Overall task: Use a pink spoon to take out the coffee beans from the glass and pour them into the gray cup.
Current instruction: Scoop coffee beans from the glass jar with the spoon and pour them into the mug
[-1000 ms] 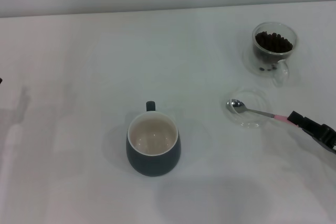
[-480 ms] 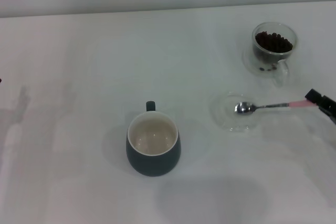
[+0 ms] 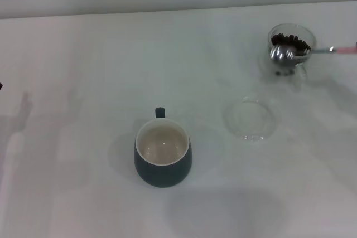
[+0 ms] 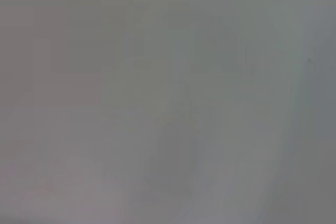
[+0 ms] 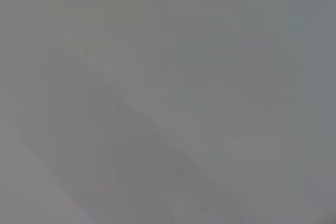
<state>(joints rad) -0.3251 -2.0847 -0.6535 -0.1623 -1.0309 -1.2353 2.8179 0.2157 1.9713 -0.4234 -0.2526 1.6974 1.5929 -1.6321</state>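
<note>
The pink spoon hangs level in the air at the far right of the head view. Its silver bowl is over the near rim of the glass, and its pink handle runs off the right edge. The right gripper holding it is out of view past that edge. Coffee beans fill the glass; I cannot tell whether any lie in the spoon's bowl. The gray cup stands near the middle front, its cream inside bare and its handle pointing away from me. The left gripper is out of view. Both wrist views show only blank grey.
A flat clear glass saucer lies on the white table between the gray cup and the glass, nearer the glass. The table's far edge meets a pale wall at the top.
The spoon has been lifted off the saucer and carried up and back to the glass. The right gripper has passed out of the right edge. The saucer was nudged slightly left earlier.
</note>
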